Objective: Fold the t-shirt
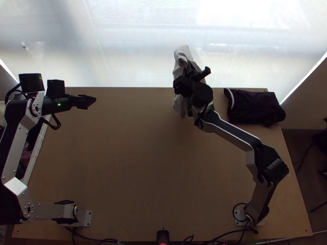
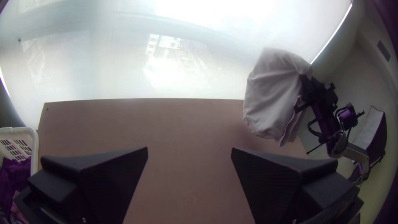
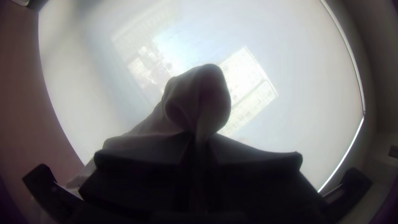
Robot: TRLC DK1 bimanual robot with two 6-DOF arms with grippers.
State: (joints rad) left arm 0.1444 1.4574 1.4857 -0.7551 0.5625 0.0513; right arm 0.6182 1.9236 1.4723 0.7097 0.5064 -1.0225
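The t-shirt (image 1: 180, 69), a pale one, hangs in loose, creased folds at the far side of the wooden table (image 1: 143, 163), a little right of the middle. From up high I see it as a narrow, rumpled length crossing the table's far edge. From the left wrist it looks broader, its side drooping in soft creases and its lower edges lying in layers. I can't tell whether the bottom touches the wood.

The right gripper (image 1: 190, 67) has the shirt pinched between its fingers, with a rounded, bunched bit of fabric poking up past the tips in the right wrist view. I can't make out which part of the shirt that is.

Over the far left part of the table is the left gripper (image 1: 94, 99), well apart from the shirt. In its own wrist view the fingers (image 2: 112, 176) are spread wide, with bare wood visible between them.

A dark bundle of cloth (image 1: 255, 108) with a white strip along one end lies at the far right corner, near the right arm. Beside the table's left edge stands a white basket (image 2: 34, 143) with purple cloth (image 2: 15, 170) inside. Beyond the far edge is a big, bright window (image 1: 135, 49).
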